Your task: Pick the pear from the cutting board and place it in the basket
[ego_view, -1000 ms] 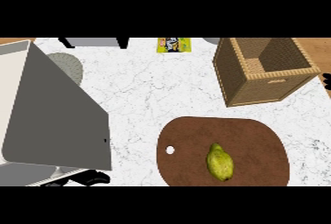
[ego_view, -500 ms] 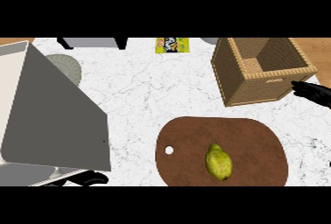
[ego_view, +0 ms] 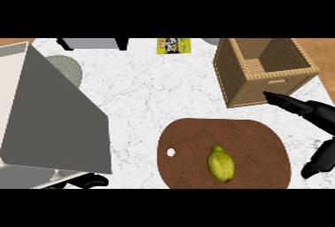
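A: Since the earlier frame the black right hand had pushed further in from the right edge, while the yellow-green pear hadn't budged.

B: Where did the pear lie?

A: On the brown oval wooden cutting board, lower centre, a little right of its middle and well apart from the hand. That hand was spread, fingers straight, holding nothing.

B: The risk?

A: One fingertip pointed at the near corner of the square woven wicker basket, upper right. I judged a careless sweep could shove the basket. And the pear is rounded, so a sideways approach might roll it off the board.

B: The count?

A: One pear, one board, one basket, one yellow packet at the top edge, and two hands. The left hand barely showed at lower left, and I couldn't tell whether it was open or closed.
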Robot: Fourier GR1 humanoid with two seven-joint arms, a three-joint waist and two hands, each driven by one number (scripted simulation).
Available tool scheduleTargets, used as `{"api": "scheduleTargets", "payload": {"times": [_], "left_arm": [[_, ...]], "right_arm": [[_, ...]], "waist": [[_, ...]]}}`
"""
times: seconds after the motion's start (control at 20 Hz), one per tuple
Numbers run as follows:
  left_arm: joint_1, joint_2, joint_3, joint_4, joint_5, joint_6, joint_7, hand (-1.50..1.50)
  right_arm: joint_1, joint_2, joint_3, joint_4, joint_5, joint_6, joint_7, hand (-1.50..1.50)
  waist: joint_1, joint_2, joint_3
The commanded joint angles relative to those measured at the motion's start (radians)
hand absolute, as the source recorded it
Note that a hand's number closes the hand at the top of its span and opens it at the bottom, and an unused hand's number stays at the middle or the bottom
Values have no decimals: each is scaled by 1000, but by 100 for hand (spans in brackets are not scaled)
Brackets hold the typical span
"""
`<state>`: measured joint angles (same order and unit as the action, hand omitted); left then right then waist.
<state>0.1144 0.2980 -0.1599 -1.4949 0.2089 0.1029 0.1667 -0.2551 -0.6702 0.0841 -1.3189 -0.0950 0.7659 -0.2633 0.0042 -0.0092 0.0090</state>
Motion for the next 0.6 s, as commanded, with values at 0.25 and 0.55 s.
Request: {"api": "scheduleTargets", "payload": {"times": [0.25,0.55], "left_arm": [[10,19,34,76,-14,21,87,0],[-4,3,32,108,-11,7,90,0]], "right_arm": [[29,112,67,3,125,-64,-56,-150],[84,172,99,-54,169,-117,-25,-150]], "waist": [[-1,11,-8],[-10,10,-9]]}}
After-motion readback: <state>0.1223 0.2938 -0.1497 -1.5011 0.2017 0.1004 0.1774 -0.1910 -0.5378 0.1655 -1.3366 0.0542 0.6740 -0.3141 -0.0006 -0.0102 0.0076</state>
